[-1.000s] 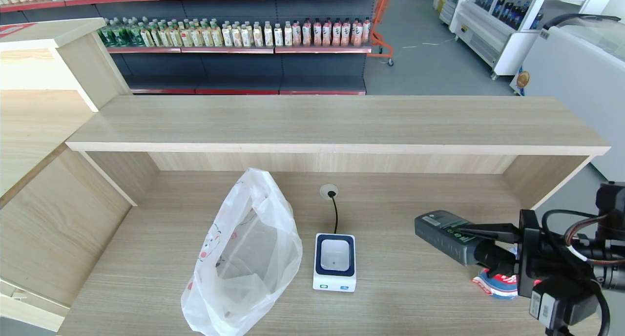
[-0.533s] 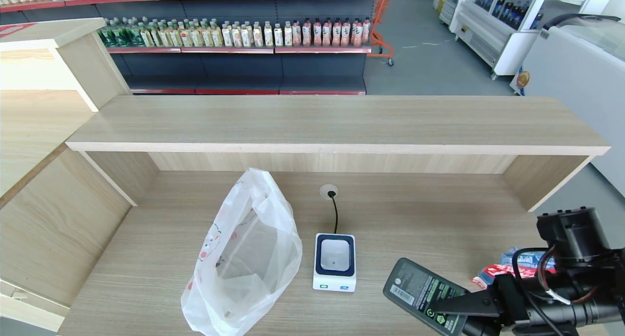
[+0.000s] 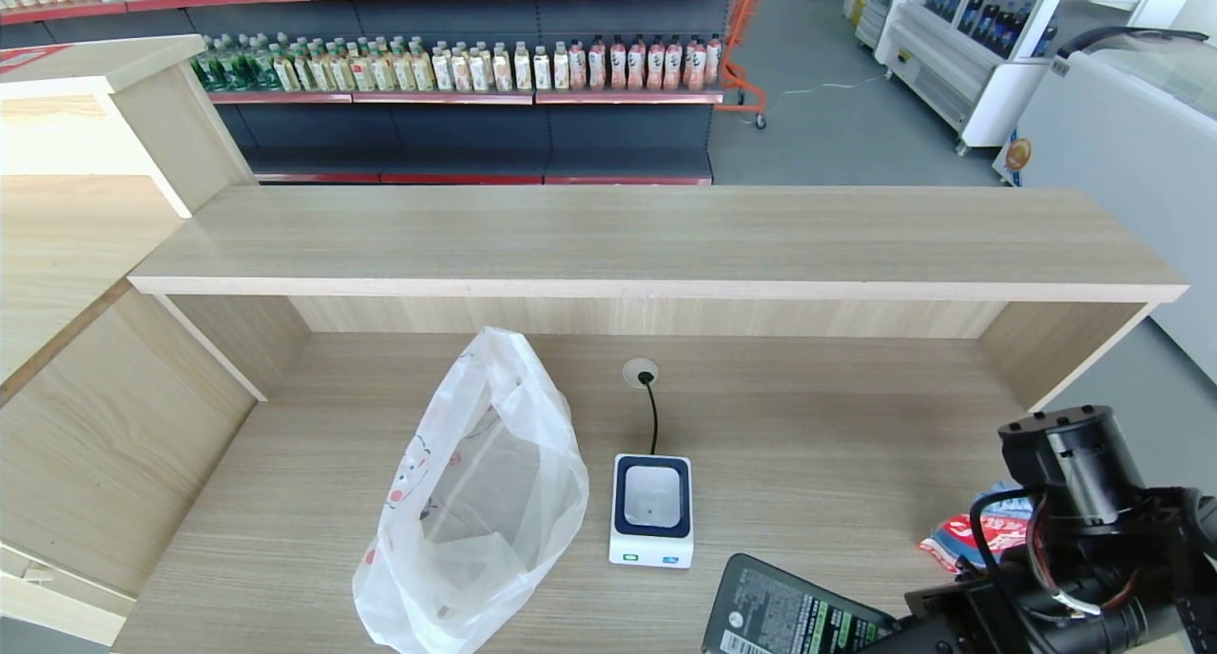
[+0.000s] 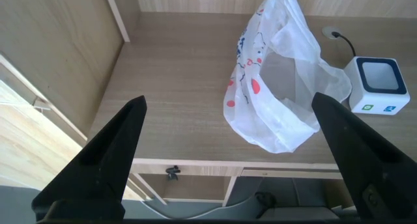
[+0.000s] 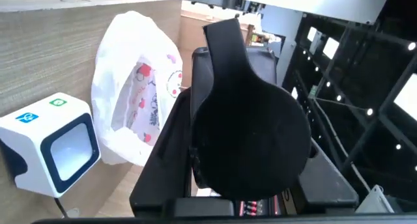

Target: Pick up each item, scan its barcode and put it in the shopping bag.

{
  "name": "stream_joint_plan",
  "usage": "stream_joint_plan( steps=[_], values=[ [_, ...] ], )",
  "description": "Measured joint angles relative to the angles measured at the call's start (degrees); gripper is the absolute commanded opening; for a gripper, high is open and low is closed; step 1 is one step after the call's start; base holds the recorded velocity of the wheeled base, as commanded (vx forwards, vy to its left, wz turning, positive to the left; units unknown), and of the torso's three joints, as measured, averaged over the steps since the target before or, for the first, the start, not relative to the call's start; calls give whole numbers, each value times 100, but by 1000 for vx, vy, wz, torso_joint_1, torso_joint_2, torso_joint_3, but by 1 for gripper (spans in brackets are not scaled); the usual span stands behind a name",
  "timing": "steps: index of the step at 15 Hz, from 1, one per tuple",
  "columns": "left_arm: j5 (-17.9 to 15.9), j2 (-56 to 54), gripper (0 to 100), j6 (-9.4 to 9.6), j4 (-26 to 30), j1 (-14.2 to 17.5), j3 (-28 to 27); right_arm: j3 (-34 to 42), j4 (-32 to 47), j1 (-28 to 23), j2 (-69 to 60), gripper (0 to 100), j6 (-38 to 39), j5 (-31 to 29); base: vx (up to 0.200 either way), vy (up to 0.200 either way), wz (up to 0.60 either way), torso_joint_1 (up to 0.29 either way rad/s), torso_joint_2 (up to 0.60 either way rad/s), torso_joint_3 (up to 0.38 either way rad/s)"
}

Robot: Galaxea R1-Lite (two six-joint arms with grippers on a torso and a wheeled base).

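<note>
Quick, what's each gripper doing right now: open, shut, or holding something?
Left gripper: open, empty.
Right gripper: shut on the dark package.

one bag (image 3: 475, 511), one scanner (image 3: 651, 509), two packets (image 3: 789, 618) (image 3: 956, 543)

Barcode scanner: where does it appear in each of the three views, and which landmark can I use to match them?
Head view: the barcode scanner stands on the counter, between the shopping bag and the dark packet.
Left wrist view: the barcode scanner stands next to the shopping bag.
Right wrist view: the barcode scanner stands beside the shopping bag.
Shared landmark: the shopping bag.
</note>
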Motion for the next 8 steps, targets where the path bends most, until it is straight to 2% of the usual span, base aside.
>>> stream_joint_plan(
  steps=[8],
  values=[
    [0,0,100,0,0,0,0,-85,2,154,22,0,0,104,0,0,0,0,0,0]
  ],
)
